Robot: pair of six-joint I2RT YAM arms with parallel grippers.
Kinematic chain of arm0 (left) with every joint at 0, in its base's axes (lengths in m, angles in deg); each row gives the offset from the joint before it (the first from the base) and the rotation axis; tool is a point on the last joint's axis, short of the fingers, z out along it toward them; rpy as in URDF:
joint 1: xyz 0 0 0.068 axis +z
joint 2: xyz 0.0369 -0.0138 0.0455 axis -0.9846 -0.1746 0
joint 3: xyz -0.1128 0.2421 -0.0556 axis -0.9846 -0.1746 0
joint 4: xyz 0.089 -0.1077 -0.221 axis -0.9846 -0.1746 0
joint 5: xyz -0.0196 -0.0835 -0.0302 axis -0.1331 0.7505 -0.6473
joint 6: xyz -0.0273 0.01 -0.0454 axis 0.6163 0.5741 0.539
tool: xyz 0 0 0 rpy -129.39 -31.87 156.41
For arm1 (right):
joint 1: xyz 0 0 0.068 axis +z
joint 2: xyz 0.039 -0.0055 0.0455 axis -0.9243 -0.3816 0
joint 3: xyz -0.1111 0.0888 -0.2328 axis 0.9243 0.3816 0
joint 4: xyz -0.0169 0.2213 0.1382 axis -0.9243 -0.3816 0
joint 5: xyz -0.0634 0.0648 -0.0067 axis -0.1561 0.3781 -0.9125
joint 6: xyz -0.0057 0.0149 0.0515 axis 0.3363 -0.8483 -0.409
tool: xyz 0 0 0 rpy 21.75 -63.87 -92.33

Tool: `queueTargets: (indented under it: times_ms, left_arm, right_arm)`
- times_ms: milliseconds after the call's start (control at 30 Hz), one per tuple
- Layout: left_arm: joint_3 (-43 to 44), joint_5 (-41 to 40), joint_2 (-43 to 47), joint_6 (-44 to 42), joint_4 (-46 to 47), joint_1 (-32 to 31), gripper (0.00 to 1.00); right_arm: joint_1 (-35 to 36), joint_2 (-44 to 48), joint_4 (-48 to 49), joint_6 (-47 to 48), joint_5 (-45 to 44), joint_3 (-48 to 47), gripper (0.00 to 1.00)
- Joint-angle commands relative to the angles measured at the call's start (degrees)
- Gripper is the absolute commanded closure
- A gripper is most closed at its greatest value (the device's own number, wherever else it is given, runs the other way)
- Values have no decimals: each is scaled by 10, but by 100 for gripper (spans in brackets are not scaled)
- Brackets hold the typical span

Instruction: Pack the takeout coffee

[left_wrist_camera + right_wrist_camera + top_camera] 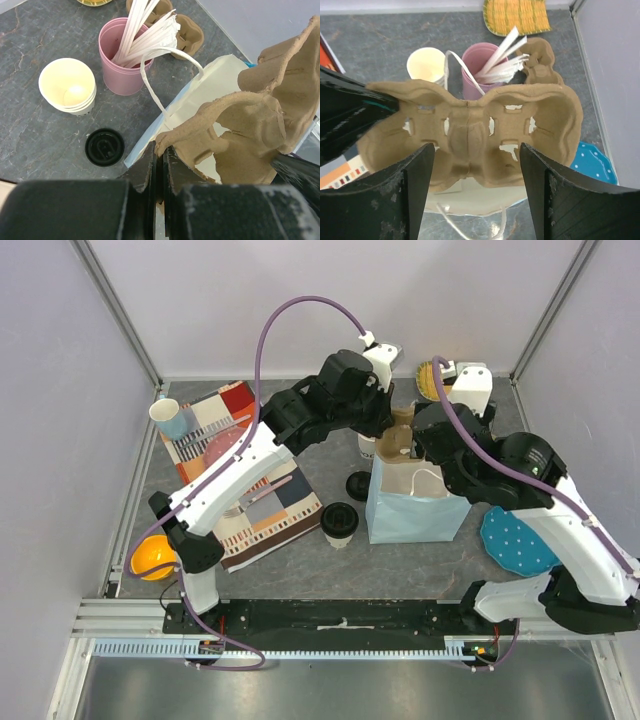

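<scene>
The takeout coffee [340,523], a small white cup with a black lid, stands on the table left of the light-blue paper bag [415,502]; it shows in neither wrist view. My left gripper [386,436] [161,150] is shut on the edge of a brown cardboard cup carrier [260,115] and holds it over the bag's open top [220,80]. My right gripper [430,447] [477,170] is open, with one finger on each side of the carrier [470,125] above the bag [475,200].
A loose black lid [358,485] [104,147] lies left of the bag. Behind the bag are stacked lidless cups [67,90], a pink cup of stirrers [120,60] and another carrier [540,65]. A patterned cloth [250,490], orange bowl [152,558] and blue dotted plate [515,540] flank the scene.
</scene>
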Motion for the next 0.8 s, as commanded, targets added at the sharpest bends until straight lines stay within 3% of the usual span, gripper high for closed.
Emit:
queueTargets:
  times_ms: [0,67,200,433,767]
  left_arm:
    - [1,11,24,19,10,-4,98]
    - [0,10,23,21,11,-4,98]
    - [-4,11,28,21,11,-4,98]
    - [-6,11,28,20,11,-4,98]
    - [-10,11,31,18,11,-4,98]
  right_arm:
    - [-49,25,33,31,33,45,24]
    - [-72,32,76,48,99,68,25]
    - [-112,23,86,58,118,87,27]
    - [-119,23,142,76,188,99,33]
    - [-126,30,133,68,174,120,46]
